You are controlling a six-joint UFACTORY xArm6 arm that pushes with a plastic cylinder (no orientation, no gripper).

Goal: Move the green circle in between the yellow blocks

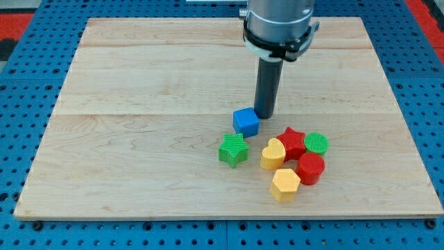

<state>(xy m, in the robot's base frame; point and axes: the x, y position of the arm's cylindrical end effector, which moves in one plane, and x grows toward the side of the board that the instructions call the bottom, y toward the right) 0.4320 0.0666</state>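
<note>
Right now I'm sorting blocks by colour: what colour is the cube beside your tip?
Blue; the cube shows clearly in the camera view, beside my tip.

pale wooden board (139, 139), matt.

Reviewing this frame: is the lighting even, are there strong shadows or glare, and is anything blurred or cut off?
Camera view: lighting is even and diffuse; the wooden board shows no glare. Shadows are soft and short, hugging the green circle, yellow heart and yellow hexagon. Blocks look sharp, no motion blur. My tip sits just right of the blue cube. The arm is cropped by the view's top.
</note>
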